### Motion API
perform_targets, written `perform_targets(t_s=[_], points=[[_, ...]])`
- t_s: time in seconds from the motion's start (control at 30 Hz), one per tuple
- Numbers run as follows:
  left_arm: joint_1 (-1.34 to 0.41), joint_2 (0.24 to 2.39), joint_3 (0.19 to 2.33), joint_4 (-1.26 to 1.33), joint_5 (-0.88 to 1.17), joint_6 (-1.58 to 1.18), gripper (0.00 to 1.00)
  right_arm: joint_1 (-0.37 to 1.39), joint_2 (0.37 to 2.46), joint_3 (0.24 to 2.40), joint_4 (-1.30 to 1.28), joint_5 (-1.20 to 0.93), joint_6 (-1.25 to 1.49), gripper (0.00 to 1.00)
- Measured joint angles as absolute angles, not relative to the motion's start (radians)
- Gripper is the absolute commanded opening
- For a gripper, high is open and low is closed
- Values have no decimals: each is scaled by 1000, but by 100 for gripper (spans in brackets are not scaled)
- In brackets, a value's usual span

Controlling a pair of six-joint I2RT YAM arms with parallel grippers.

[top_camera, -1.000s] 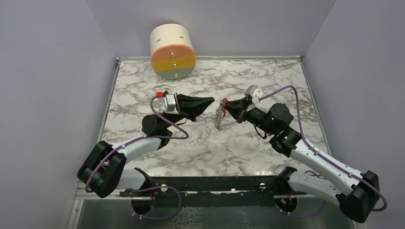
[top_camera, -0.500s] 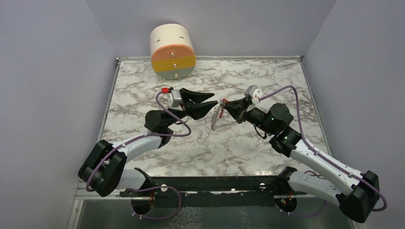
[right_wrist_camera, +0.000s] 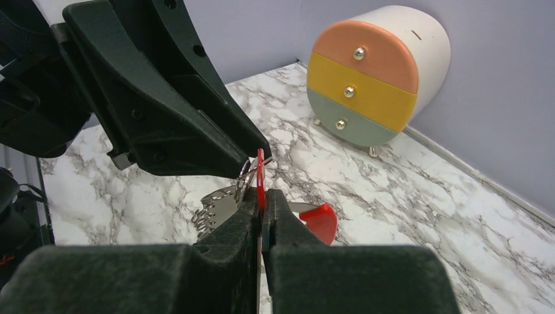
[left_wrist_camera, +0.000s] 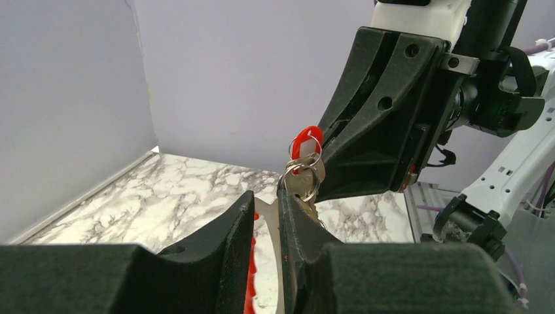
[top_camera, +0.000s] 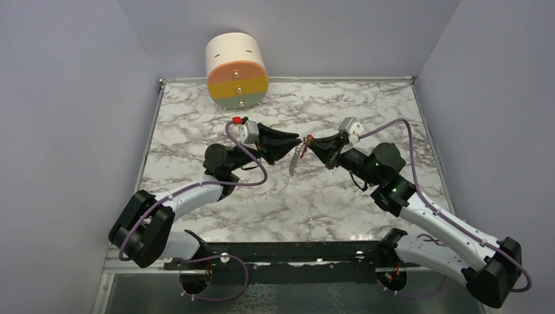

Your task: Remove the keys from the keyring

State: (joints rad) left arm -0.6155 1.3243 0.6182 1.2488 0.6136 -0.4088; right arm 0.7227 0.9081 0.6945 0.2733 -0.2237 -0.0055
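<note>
A: Where were the keys (top_camera: pixel 296 160)?
B: Hanging in the air over the middle of the marble table (top_camera: pixel 190 124), directly under the spot where the two gripper tips met. The bunch sloped down and to the near-left.
A: Right gripper (right_wrist_camera: pixel 260 196)?
B: Fingers pressed together on the red loop (right_wrist_camera: pixel 260 163). The keyring (right_wrist_camera: pixel 244 171) sat just left of that pinch in its wrist view, with the silver keys below it.
A: Left gripper (left_wrist_camera: pixel 265 203)?
B: Tip to tip with the right one. Fingers were a narrow slot apart, with one of the keys in the slot. Couldn't tell whether they pinched it or only straddled it.
A: Anything else?
B: Round drawer unit (top_camera: pixel 237 72) at the far-left edge, well apart from both arms.
</note>
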Motion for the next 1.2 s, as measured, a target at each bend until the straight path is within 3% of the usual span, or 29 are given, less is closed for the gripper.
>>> perform_targets(t_s=[0.43,0.57,0.73,0.93,1.2], points=[[-616,1349,660,1241,676,-427,27,723,905,694,273,-221,-6,1],[-616,1351,660,1246,693,-439,17,722,905,694,273,-221,-6,1],[-616,1370,666,1270,721,-464,14,722,906,694,271,-221,-6,1],[-614,1407,677,1319,749,-508,0,720,912,694,270,-221,-6,1],[-609,1431,679,1377,764,-545,0,719,913,694,270,-218,-6,1]])
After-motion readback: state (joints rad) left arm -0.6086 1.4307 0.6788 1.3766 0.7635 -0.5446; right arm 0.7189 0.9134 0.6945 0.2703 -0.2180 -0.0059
